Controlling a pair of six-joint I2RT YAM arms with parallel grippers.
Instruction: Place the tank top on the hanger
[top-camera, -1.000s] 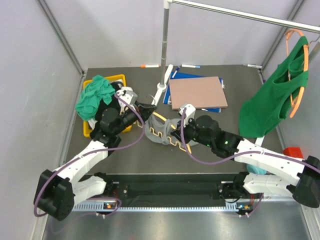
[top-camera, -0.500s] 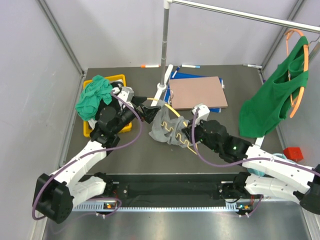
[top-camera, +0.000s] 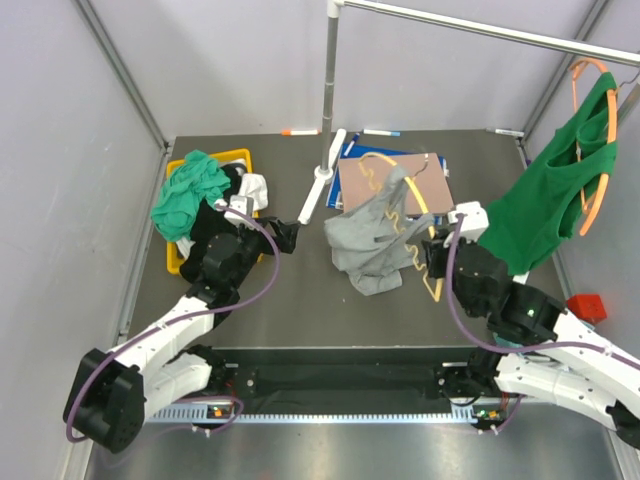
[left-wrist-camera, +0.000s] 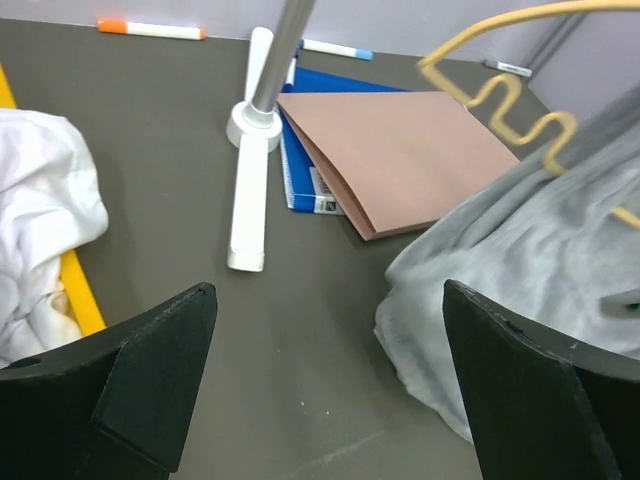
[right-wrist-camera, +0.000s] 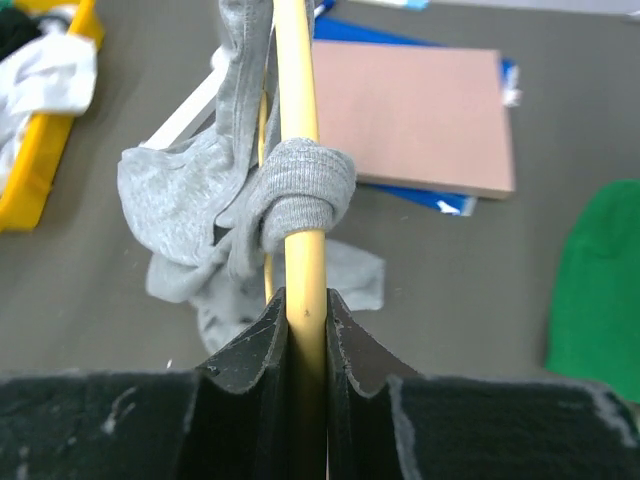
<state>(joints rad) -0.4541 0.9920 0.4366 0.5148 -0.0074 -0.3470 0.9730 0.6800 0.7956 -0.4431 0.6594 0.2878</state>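
While the left gripper hangs with its jaws spread wide and nothing between them, just right of the yellow bin that holds a teal-green cloth and a white cloth, the work sits further right. The grey tank top hangs bunched from the pale yellow hanger, one strap wound round the hanger's arm and its lower folds apparently resting on the table. The right gripper is clamped tight on that arm just below the strap, holding the hanger tilted above the surface.

I judge the task nearly done: both shoulders are on. Next, the right hand would need to carry the loaded hanger further right while the left stays idle; thin cloth may slide.

The table is dark, matte grey, carrying a rack post, an orange-capped marker and a brown board on a blue folder. Pale walls enclose it; at far right a green tank top hangs on an orange hanger.
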